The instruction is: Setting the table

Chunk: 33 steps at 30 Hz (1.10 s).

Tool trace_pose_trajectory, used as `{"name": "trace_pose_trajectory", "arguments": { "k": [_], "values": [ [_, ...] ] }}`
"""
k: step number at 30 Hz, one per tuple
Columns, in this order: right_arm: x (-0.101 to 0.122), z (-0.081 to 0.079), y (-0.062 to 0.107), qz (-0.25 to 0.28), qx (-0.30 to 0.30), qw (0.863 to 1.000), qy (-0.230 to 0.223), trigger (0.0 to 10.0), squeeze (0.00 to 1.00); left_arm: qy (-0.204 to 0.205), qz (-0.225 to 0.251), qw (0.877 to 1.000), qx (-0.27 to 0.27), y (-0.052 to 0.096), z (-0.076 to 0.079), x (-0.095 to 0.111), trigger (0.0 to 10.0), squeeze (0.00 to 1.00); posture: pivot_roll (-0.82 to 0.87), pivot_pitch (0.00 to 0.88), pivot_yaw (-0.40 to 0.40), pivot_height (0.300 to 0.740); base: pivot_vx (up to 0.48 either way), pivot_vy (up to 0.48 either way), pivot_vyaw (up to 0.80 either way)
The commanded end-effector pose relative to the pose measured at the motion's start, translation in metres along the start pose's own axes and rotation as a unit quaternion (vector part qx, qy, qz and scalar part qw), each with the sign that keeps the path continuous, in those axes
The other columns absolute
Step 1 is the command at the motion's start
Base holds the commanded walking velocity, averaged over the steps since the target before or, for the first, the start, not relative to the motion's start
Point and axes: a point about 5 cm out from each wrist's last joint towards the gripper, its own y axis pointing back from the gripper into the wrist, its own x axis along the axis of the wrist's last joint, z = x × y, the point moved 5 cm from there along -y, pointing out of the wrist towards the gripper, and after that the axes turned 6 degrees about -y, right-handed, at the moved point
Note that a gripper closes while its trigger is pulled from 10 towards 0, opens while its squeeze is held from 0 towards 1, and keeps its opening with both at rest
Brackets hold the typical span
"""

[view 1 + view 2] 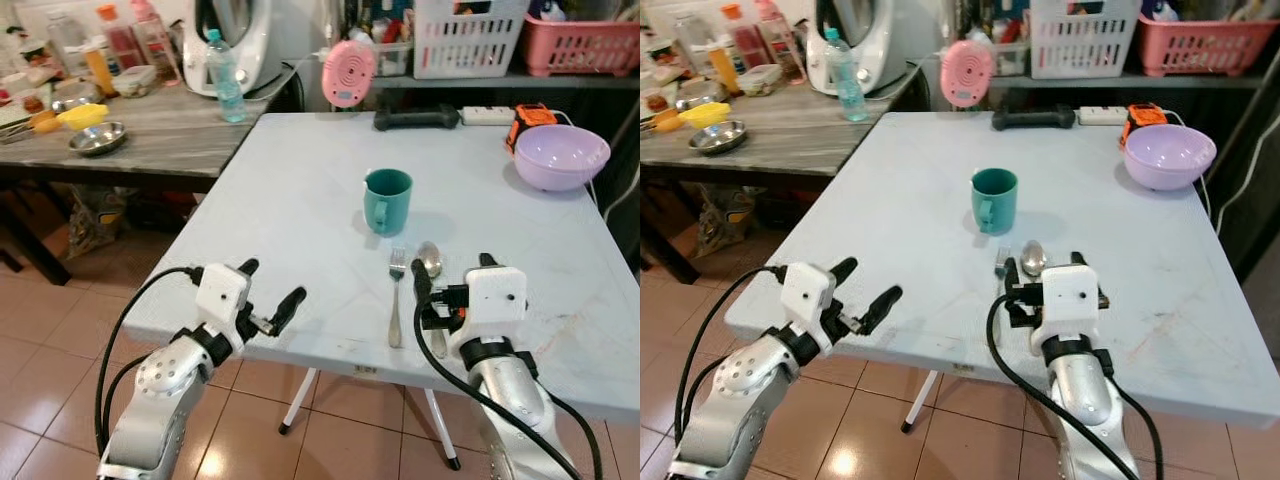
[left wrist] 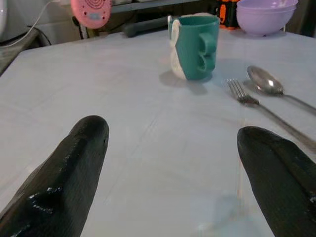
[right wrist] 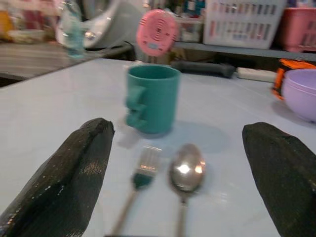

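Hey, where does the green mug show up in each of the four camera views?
Left eye: mug mid-table, beyond the fork.
Right eye: mug centre, slightly right.
Left wrist: mug at top, right of centre.
Right wrist: mug upper middle, behind the fork.
Shared landmark: purple bowl.

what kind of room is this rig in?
Most likely a home kitchen or dining corner. A white table holds a teal mug, fork, spoon and purple bowl; a side counter carries bottles and a steel dish.
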Motion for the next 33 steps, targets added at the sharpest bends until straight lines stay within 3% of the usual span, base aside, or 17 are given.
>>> {"name": "trace_pose_trajectory", "arguments": {
  "k": [1,5,7,16,27,33],
  "values": [
    [0.0,-0.004,0.0,-0.002,0.01,1.0,-0.005,10.0,0.0,-0.007,0.003,1.0,-0.005,0.0,0.0,0.004,10.0,0.0,-0.14,0.036,0.091,0.74,0.0,0.0,0.0],
    [-0.006,-0.007,-0.001,-0.019,0.012,0.999,-0.028,10.0,0.0,-0.001,0.0,1.0,-0.014,0.001,0.001,0.003,10.0,0.0,-0.14,0.043,0.093,0.74,0.0,0.0,0.0],
    [-0.016,-0.016,-0.003,-0.047,0.026,0.998,-0.031,10.0,0.0,0.006,-0.008,0.999,-0.04,0.002,0.006,0.0,10.0,0.0,-0.14,0.044,0.092,0.74,0.0,0.0,0.0],
    [-0.022,-0.033,-0.012,-0.076,0.039,0.993,-0.082,10.0,0.0,0.004,-0.026,0.993,-0.119,0.011,0.025,-0.004,10.0,0.0,-0.12,0.081,0.101,0.74,0.0,0.0,0.0],
    [-0.029,-0.037,-0.032,-0.118,-0.004,0.986,-0.119,10.0,0.0,0.007,-0.028,0.988,-0.153,0.018,0.035,0.001,10.0,0.0,-0.12,0.103,0.102,0.74,0.0,0.0,0.0],
    [-0.035,-0.043,-0.032,-0.144,-0.007,0.979,-0.142,10.0,0.0,0.007,-0.027,0.987,-0.156,0.017,0.036,0.008,10.0,0.0,-0.12,0.102,0.102,0.74,0.0,0.0,0.0]
  ]
}}
